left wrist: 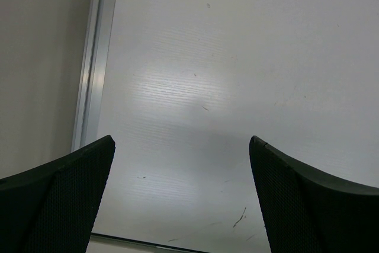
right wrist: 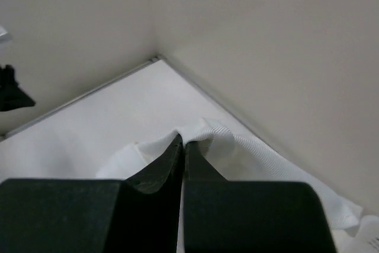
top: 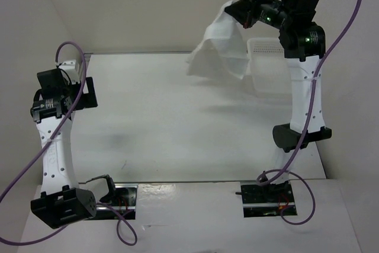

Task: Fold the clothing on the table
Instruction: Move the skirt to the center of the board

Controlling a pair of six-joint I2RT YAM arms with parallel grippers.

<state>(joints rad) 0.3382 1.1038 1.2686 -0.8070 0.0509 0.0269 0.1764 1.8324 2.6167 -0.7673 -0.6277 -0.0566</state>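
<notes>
Two tools are showing at opposite sides of the top view. The right tool (top: 244,17), in the upper right of the frame, is clamping shut on a bunched fold of the clothing (top: 220,51) and holding it up over the desk (top: 166,122). The white fabric is hanging from it in loose folds, just to the left of the perforated basket (top: 267,57). In the right wrist view its fingers (right wrist: 160,170) are pressing together at the centre, with ribbed cloth (right wrist: 249,146) pinched between them. The left tool (top: 89,93), at the middle left, is standing wide and gripping nothing. Its own view is looking down on the desk surface (left wrist: 237,57) and the grey rail (left wrist: 95,57) at the left edge.
</notes>
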